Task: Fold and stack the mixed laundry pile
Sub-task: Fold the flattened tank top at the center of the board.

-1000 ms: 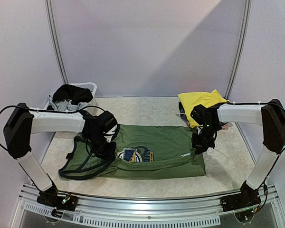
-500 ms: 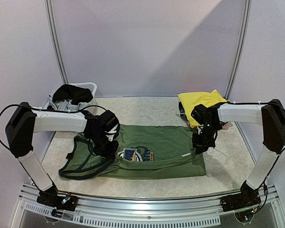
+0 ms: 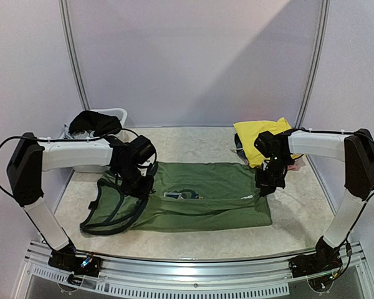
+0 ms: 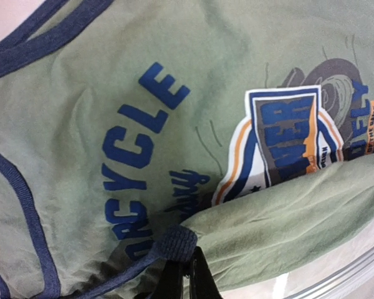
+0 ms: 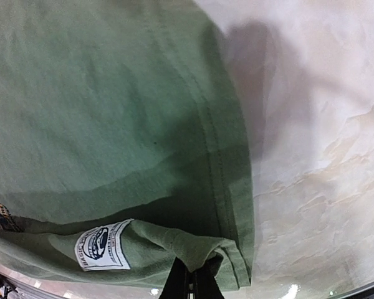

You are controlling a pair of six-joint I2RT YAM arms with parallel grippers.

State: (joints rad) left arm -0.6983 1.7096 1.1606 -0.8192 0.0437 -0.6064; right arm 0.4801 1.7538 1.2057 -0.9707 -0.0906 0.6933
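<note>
Pieces of black and grey laundry are heaped in the white tub at the worktop's far left corner. The olive-green T-shirt is spread across the middle, its navy trim pinched by the left gripper and its right hem corner pinched by the right gripper. The yellow garment is piled at the far right corner.

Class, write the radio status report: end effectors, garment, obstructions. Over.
Left end effector shut on olive-green T-shirt at navy trim; right end effector shut on its hem. Shirt partly folded. Nothing blocking.
</note>
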